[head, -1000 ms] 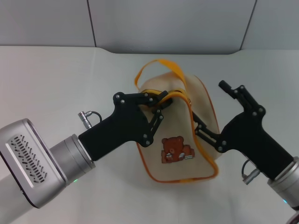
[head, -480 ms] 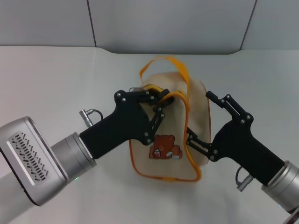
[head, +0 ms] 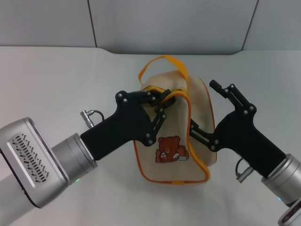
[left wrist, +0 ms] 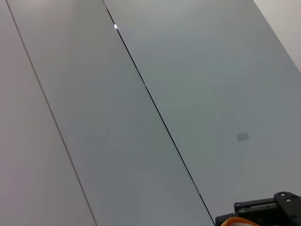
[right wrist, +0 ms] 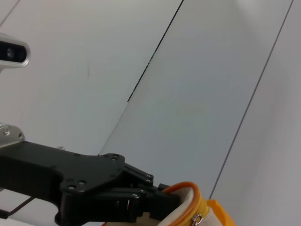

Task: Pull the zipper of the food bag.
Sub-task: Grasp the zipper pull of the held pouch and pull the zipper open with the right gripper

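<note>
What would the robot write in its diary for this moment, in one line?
left hand: gripping top orange edge of food bag | right hand: at bag's side, one finger on it | bag: hanging from left hand above table | zipper: pull tab at top edge

I count 1 food bag (head: 176,136), carrying 1 bear print (head: 171,149) and 1 orange loop handle (head: 162,62) at its 12 o'clock. I see 2 grippers: left gripper (head: 165,98) and right gripper (head: 195,129). 1 table (head: 56,80).

Pale white table (head: 51,80), grey panelled wall (head: 169,23) behind it with dark vertical seams (head: 92,23)
</note>
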Robot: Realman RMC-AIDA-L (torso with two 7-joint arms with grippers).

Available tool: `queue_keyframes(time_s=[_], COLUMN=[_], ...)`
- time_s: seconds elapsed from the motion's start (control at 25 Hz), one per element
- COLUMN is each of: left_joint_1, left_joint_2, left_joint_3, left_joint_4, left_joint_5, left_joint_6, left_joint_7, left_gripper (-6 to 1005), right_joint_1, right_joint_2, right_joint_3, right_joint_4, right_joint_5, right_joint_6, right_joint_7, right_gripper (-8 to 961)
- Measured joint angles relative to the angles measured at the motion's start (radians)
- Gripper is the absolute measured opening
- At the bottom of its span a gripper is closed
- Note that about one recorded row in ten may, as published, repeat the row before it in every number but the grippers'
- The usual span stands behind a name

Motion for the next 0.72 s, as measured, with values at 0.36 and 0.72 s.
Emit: queue_keyframes(time_s=[0.36,0.72], left_joint_1=[0.001,0.001], left_joint_2=[0.0,0.0], left_joint_3=[0.002,0.002], left_joint_4=[-0.001,-0.001], left_joint_5=[0.004,0.006], left_joint_6=[0.0,0.0], left_joint_7=[0.0,0.0], left_gripper=[66,67], right_joint_1=[0.002,0.002], right_joint_2=[0.0,0.0], right_joint_3=[-0.003,-0.005], right_joint_4=[0.002,0.002], right_joint_5=[-0.003,-0.004], right_joint_6=[0.0,0.0], right_joint_7=[-0.002,-0.007], right_gripper=[741,333])
